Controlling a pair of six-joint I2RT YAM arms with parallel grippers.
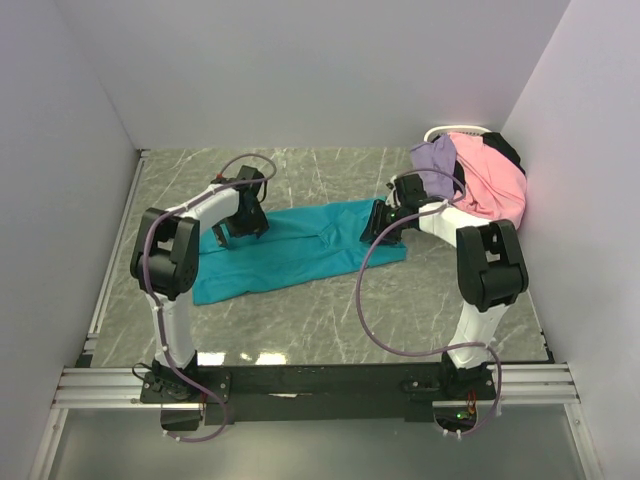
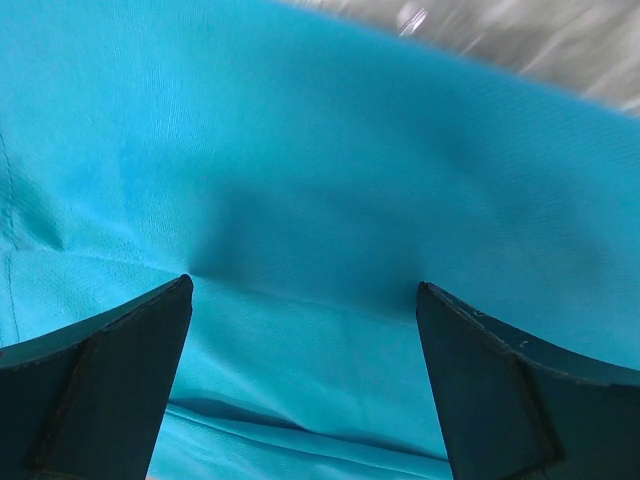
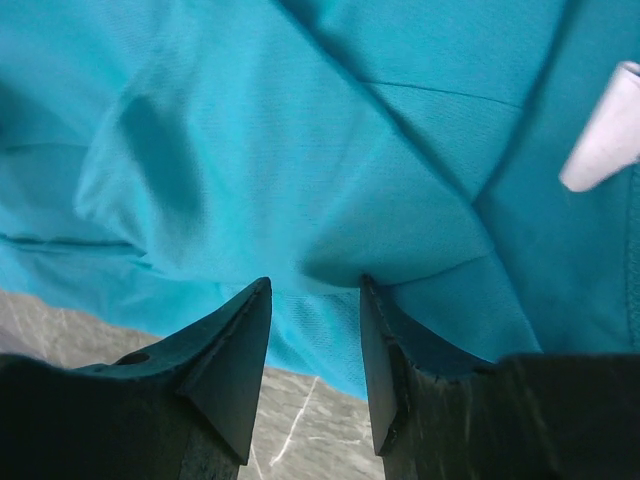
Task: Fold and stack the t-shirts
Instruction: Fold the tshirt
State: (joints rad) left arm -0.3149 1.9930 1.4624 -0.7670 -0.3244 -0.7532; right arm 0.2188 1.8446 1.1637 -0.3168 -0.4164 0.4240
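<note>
A teal t-shirt [image 1: 290, 250] lies spread, slightly rumpled, on the marble table. My left gripper [image 1: 245, 225] is low over its left part; in the left wrist view the jaws stand wide open [image 2: 305, 288] with flat teal cloth [image 2: 330, 180] filling the gap. My right gripper [image 1: 383, 222] is at the shirt's right edge; in the right wrist view it is partly open [image 3: 313, 285], with the folded cloth edge [image 3: 330, 200] at the fingertips. Pink [image 1: 490, 180], lavender [image 1: 435, 155] and black [image 1: 508, 150] shirts are heaped at the back right.
The heap sits in a white wire-rimmed basket [image 1: 460, 129] in the back right corner against the walls. A small white tag-like strip [image 3: 600, 130] shows on the teal cloth. Bare marble table [image 1: 330, 330] lies between the shirt and the arm bases.
</note>
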